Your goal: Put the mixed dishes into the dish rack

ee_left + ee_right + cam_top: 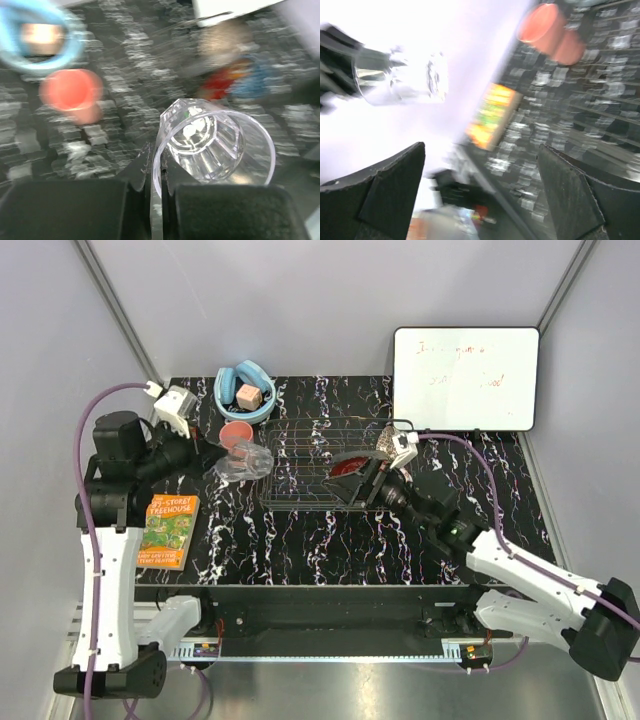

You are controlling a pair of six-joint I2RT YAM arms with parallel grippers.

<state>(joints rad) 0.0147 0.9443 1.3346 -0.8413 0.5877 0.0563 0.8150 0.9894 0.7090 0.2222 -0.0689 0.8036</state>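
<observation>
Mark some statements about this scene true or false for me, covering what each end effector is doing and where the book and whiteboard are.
1. The left end effector is shut on the clear glass tumbler. True.
2. The right end effector holds the pink cup. False: it is open and empty, and the cup sits left of the dish rack.
3. The book lies inside the dish rack. False: it lies on the table beside the left arm.
4. The whiteboard stands at the table's far right. True.
</observation>
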